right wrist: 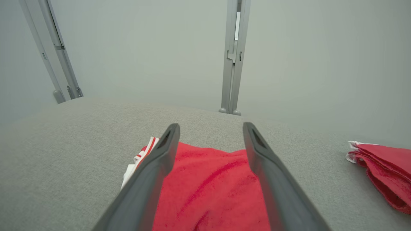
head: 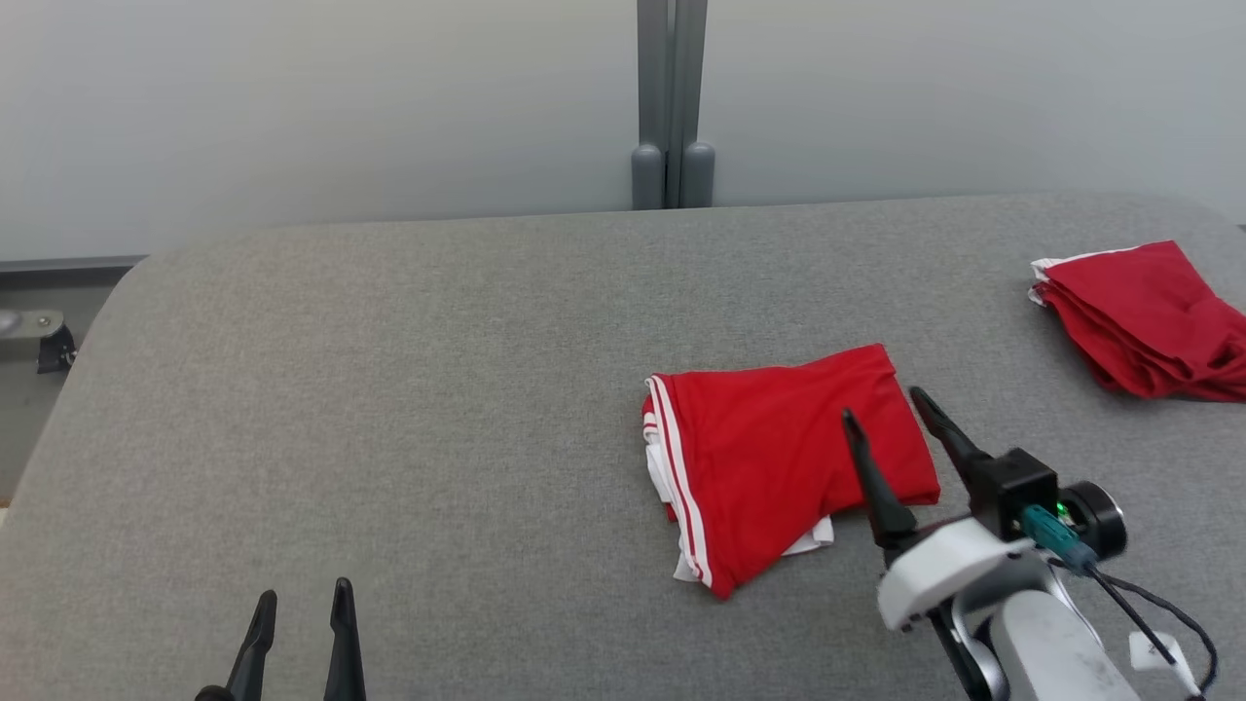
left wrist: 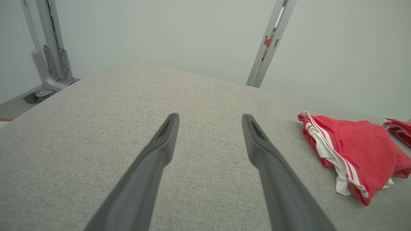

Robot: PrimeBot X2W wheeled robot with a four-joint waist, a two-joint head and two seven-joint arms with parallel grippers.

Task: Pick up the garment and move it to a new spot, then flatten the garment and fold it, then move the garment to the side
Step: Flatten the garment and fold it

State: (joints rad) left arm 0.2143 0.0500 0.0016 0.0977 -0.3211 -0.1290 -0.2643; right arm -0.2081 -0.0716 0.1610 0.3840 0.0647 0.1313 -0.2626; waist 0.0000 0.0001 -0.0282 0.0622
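Here the red garment [head: 779, 458] lies folded on the grey padded table [head: 389, 389], at about 4 o'clock from the middle of the table in the head view. Its edge with the white stripes points to 9 o'clock, and a little white cloth comes out from under it at 6 o'clock. The right gripper [head: 885, 406] is above the garment's corner at 4 o'clock. Its two dark fingers are spread wide apart and hold nothing; in the right wrist view the red cloth shows between them, and I cannot tell if the tips touch it. At about 2 o'clock from the garment, well apart and near the table's edge, lies a second red garment [head: 1149, 316], more wrinkled, with white at its edge. The left gripper [head: 304, 590] is far away at about 8 o'clock, low over bare table, its fingers also wide open and empty. Behind the table at 12 o'clock stands a grey post [head: 672, 107] against the pale wall.
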